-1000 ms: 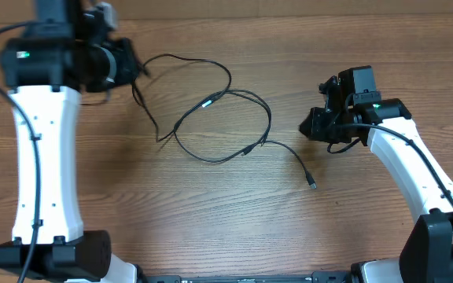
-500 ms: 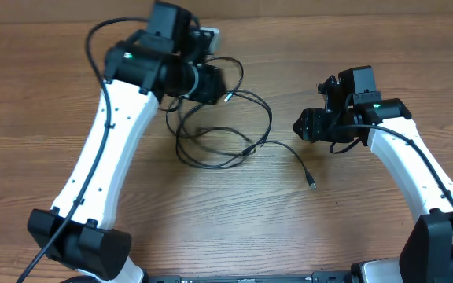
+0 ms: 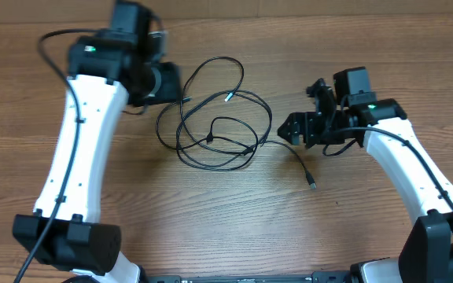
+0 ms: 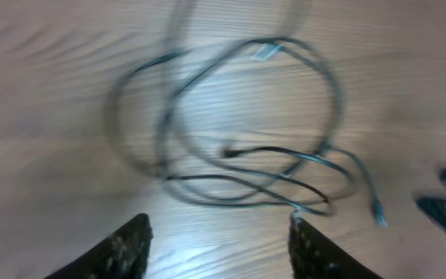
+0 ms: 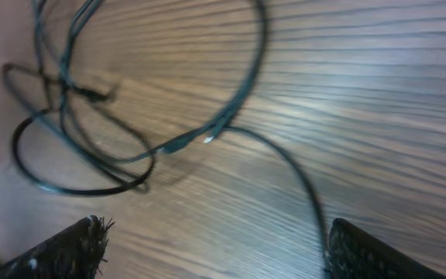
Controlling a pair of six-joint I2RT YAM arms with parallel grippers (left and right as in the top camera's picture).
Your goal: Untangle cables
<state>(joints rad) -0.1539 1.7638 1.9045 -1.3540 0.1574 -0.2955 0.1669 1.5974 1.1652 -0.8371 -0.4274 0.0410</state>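
Cables (image 3: 219, 126) lie as one loose heap of overlapping loops flat on the table (image 3: 211, 228), btwn the two arms. Take that heap as your ref.

L gripper (image 3: 171, 82) sits just off the heap's left-far rim, nose pointing at it. Its wrist cam shows both fingers spread w/ nothing btwn them, loops all out ahead. R gripper (image 3: 289, 130) sits just off the heap's right rim, jaws wide apart and empty. In its wrist cam the heap lies ahead-left and a single strand runs back btwn the fingers, down on the wood, not pinched.

Key relation: the heap is wider left-right than deep. One free tail (image 3: 297, 161) leaves its right rim and slants toward the robot's side, ending in a plug (image 3: 311, 185). That tail passes right by the R gripper, so I'd judge R the nearer arm for it. L is nearer the stacked loops on the left side.

Vs. earlier: a sec ago the loops spread wider, w/ one reaching further left. They're now bunched tighter. Half a sec ago L arm hung over the heap's far side; it's since swung back to the left. R has edged closer to the heap, jaws wider. Tail and plug look unmoved.
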